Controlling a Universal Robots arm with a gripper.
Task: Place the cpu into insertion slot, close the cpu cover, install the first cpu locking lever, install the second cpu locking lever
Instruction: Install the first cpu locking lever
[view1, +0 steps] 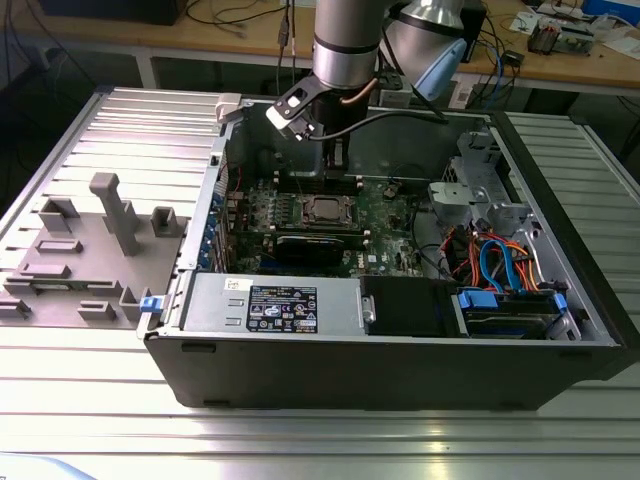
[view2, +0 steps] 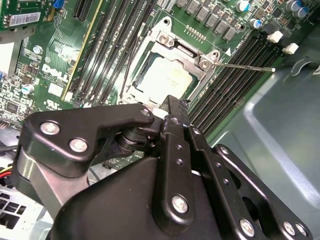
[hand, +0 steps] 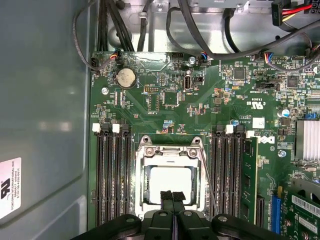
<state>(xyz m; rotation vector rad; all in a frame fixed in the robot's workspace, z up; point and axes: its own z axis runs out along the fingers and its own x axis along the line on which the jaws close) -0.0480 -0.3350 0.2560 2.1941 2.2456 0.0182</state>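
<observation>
Inside the open computer case (view1: 400, 370) the cpu (hand: 170, 181) lies in the insertion slot (view1: 327, 209), with the cpu cover (hand: 169, 152) lying flat around it. The gripper (hand: 173, 196) hangs just above the slot's edge, its fingers (hand: 167, 198) pressed together and holding nothing. Memory slots (hand: 112, 175) stand on both sides. The case rests on a ribbed metal counter (view1: 300, 440).

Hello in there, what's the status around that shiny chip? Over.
End effector shut, empty, over the cpu cover edge. Cpu seated beneath it. One thin locking lever sticking out, looks unlatched. No obstruction seen.
</observation>
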